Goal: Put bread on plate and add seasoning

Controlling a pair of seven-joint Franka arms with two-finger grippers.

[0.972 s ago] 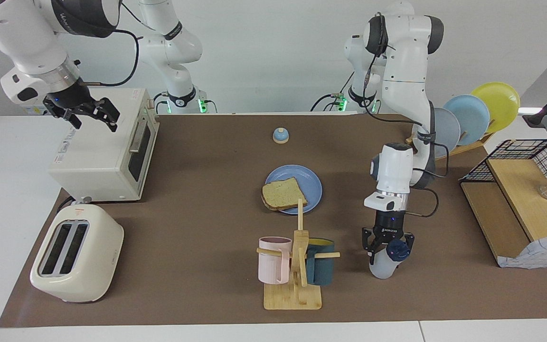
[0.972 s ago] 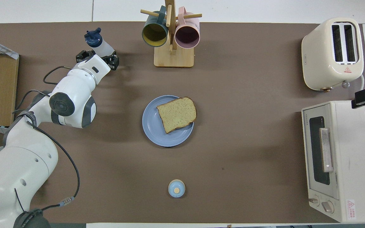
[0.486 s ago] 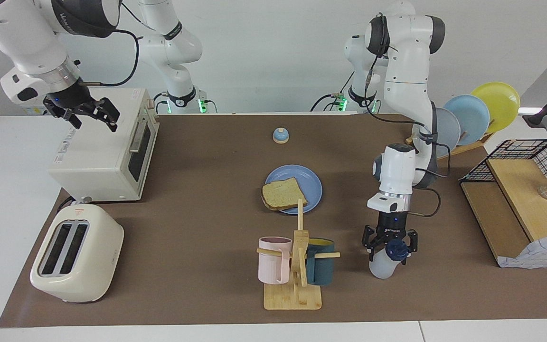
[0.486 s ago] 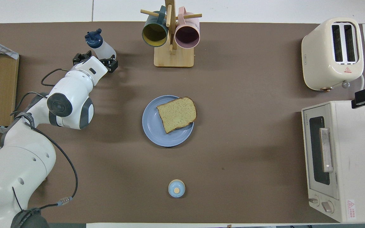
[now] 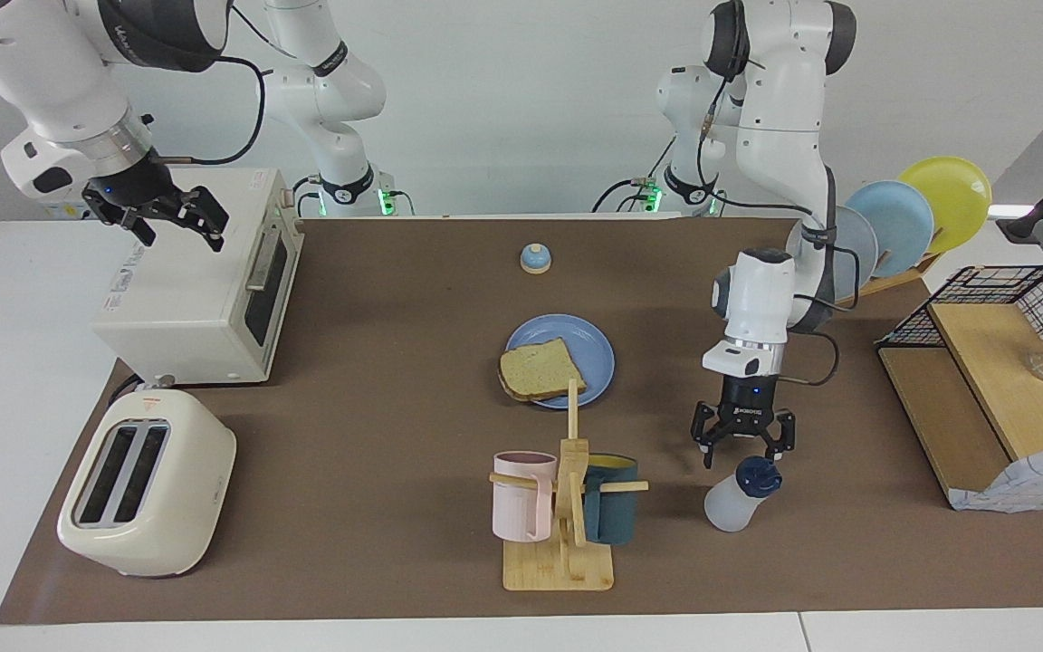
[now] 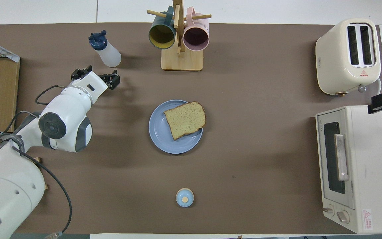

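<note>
facing view: the left gripper (image 5: pixel 742 444) hangs spread wide and empty, just beside the seasoning bottle (image 5: pixel 739 494), not touching it. the bottle stands on the brown mat (image 5: pixel 377 435) beside the mug rack (image 5: pixel 567 507), toward the left arm's end of the table, farther from the robots than the plate (image 5: pixel 590 355). the bread (image 5: pixel 540 369) lies on the plate, one corner over the rim. overhead view: the gripper (image 6: pixel 95 75) shows apart from the bottle (image 6: pixel 106 49); bread (image 6: pixel 185 119) on the plate (image 6: pixel 159 136). the right gripper (image 5: pixel 179 217) waits over the toaster oven (image 5: pixel 196 281), fingers spread, holding nothing.
</note>
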